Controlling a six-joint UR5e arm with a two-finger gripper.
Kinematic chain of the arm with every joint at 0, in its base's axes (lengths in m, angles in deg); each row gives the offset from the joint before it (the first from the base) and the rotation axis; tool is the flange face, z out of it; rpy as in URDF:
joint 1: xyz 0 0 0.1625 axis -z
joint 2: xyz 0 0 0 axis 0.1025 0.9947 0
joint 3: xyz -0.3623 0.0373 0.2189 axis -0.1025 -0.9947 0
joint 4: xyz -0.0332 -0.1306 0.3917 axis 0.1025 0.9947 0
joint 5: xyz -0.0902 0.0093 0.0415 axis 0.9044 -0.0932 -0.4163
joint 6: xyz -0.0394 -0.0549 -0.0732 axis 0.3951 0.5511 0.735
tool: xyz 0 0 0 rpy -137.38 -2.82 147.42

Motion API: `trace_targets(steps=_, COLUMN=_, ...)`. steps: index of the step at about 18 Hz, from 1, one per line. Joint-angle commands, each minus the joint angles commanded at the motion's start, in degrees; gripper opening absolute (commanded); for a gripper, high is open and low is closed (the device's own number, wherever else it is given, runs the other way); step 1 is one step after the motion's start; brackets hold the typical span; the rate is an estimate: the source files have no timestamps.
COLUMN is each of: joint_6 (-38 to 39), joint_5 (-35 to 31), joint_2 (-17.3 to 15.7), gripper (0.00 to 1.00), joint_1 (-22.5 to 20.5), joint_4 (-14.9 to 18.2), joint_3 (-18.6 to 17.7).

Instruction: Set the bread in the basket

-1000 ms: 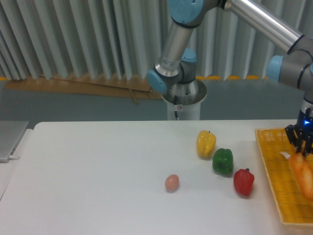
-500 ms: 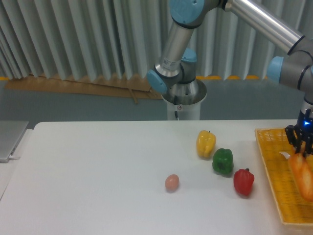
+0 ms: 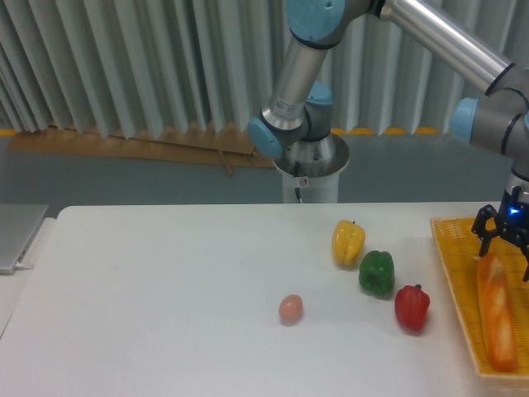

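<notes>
The bread (image 3: pixel 497 313) lies flat inside the basket (image 3: pixel 459 273) at the right edge of the table (image 3: pixel 165 298), its long body running from near the far end of the tray toward the near rim, pale slashes showing along its golden crust. The gripper (image 3: pixel 502 242) hangs just above the loaf's far end with its dark fingers spread apart – one finger (image 3: pixel 482 234) shows clearly to the left of the loaf's tip, the other sits at the frame's edge – and nothing is clamped between them; whether the fingertips touch the crust cannot be told from this view. A blue light glows on the wrist above the fingers. The basket is cut off by the right border, so only its left rim and part of its woven floor are visible. To the left of the basket, well clear of it, three peppers sit in a diagonal row on the white tabletop: a yellow pepper (image 3: pixel 348 242) farthest back, a green pepper (image 3: pixel 377 273) just beside it, and a red pepper (image 3: pixel 412 307) nearest the camera. A small pinkish ball (image 3: pixel 290 308) rests alone further left – apart from the peppers.
</notes>
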Motion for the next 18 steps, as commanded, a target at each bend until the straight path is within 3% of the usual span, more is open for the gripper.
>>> trace_targets(steps=3, joint_6=-0.3, joint_5=0.9, joint_2=-0.7, gripper=1.00, joint_1=0.5, joint_4=-0.1, joint_3=0.8)
trace_targets(steps=8, joint_6=0.1, joint_5=0.9, joint_2=-5.6, gripper=1.00, joint_1=6.8, joint_4=0.1, joint_3=1.0)
trace_targets(steps=13, joint_6=0.0, joint_5=0.6, joint_2=-5.9, gripper=1.00, joint_1=11.5, joint_4=0.5, joint_3=0.0)
trace_targets(steps=18, joint_6=0.5, joint_5=0.5, joint_2=-8.8, gripper=1.00, joint_1=15.6, joint_4=7.5, joint_3=-0.1)
